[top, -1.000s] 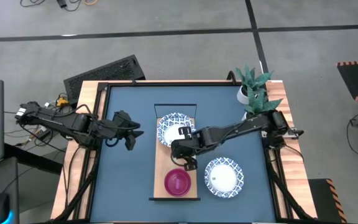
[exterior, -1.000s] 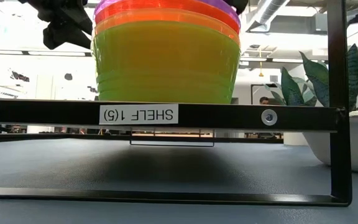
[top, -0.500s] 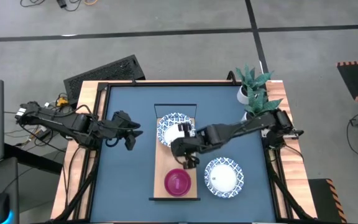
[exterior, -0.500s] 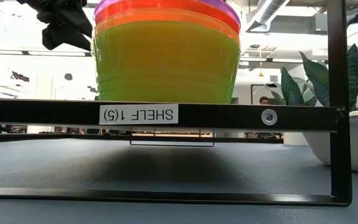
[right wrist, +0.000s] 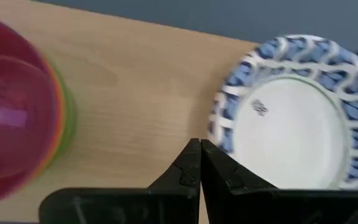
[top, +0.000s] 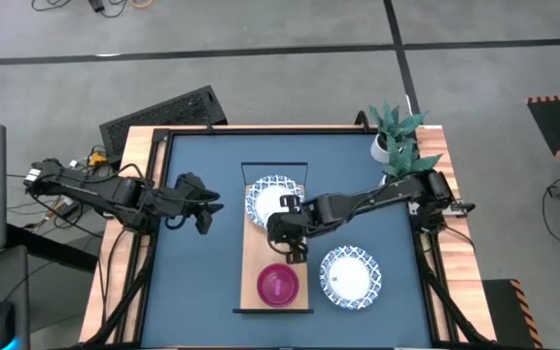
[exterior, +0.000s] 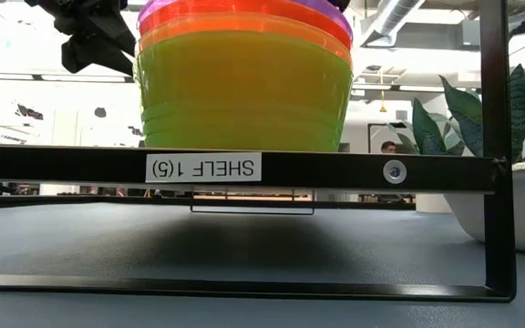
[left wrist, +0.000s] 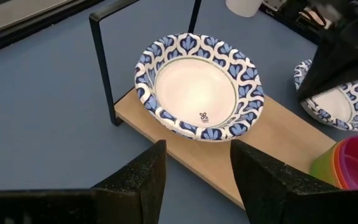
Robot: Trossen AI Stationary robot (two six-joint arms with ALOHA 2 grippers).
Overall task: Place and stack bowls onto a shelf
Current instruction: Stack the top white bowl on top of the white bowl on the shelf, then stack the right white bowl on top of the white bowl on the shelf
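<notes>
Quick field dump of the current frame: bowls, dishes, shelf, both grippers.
stacked bowls: four nested, purple on top, at the shelf's near end
shelf: wood board on the blue table
dish on shelf: blue-rimmed dish at the far end
dish off shelf: second blue-rimmed dish on the table, right of the shelf
right gripper: shut, empty, above the board between the stack and the shelf dish
left gripper: open, empty, left of the shelf
plant: far right corner

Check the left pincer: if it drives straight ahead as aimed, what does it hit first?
Likely the white dish on the shelf; it sits dead ahead of the left pincer, open. Depth is unclear.
</notes>
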